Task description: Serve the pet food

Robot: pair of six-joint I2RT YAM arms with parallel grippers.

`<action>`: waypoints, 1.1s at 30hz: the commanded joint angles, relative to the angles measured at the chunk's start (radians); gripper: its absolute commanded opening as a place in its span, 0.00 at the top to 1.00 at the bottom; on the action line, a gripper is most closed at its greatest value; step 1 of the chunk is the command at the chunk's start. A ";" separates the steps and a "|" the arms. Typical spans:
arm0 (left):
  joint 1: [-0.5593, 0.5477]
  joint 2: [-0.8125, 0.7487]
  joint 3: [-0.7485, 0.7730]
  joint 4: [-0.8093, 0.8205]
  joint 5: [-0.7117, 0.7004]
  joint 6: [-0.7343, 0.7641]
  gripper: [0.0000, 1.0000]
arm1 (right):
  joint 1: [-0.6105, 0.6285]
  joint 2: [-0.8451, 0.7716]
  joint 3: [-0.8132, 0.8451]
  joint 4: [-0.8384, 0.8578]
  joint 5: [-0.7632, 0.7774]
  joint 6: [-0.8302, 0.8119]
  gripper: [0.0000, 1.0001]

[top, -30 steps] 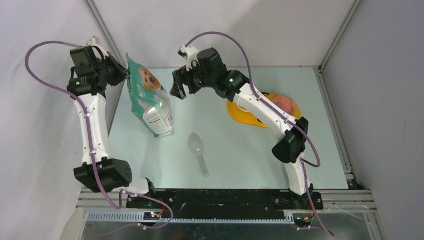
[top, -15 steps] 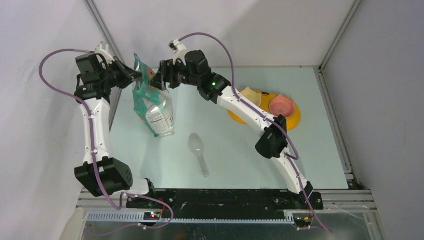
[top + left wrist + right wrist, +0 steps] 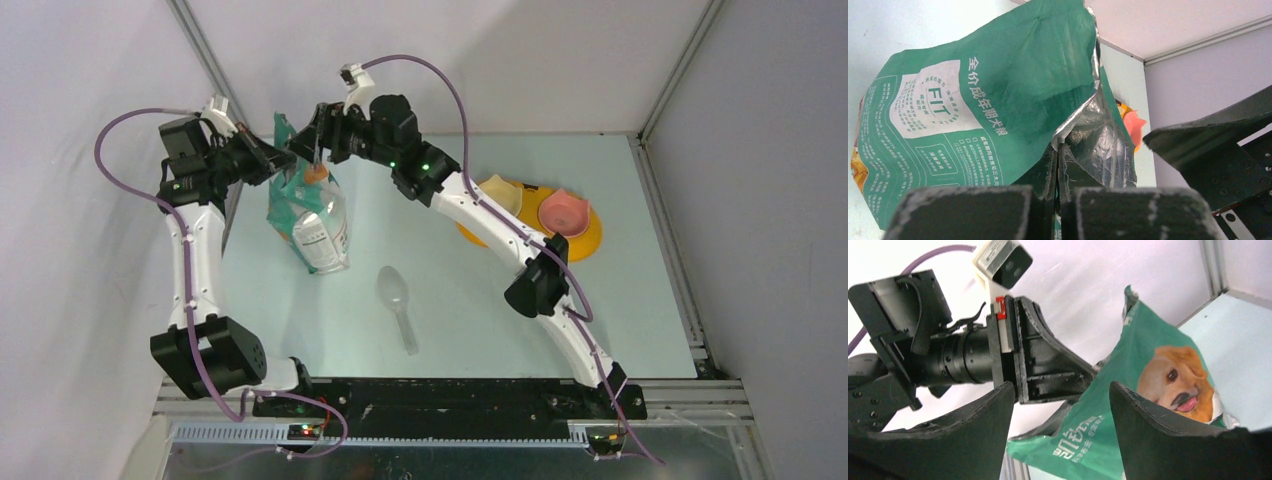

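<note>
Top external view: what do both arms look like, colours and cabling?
Left arm and right arm: white links, black joint housings, black left gripper and right gripper. A purple cable loops along each. Green light on the right arm.

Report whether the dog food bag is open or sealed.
Open: the bag gapes at the top, silver lining showing; the left gripper pinches one edge.

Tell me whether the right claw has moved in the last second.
Yes. The right claw has swung left and toward the far wall, away from the feeder, and now sits at the top of the bag.
</note>
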 commanded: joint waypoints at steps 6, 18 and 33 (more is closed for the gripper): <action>-0.018 -0.053 -0.029 -0.055 0.069 0.012 1.00 | 0.041 0.029 0.073 -0.053 0.328 -0.131 0.32; -0.048 -0.083 -0.051 -0.046 0.049 0.014 1.00 | 0.077 0.056 0.049 -0.078 0.431 -0.226 0.42; -0.074 -0.141 0.021 -0.178 -0.274 0.093 1.00 | 0.081 0.058 0.008 -0.068 0.560 -0.350 0.59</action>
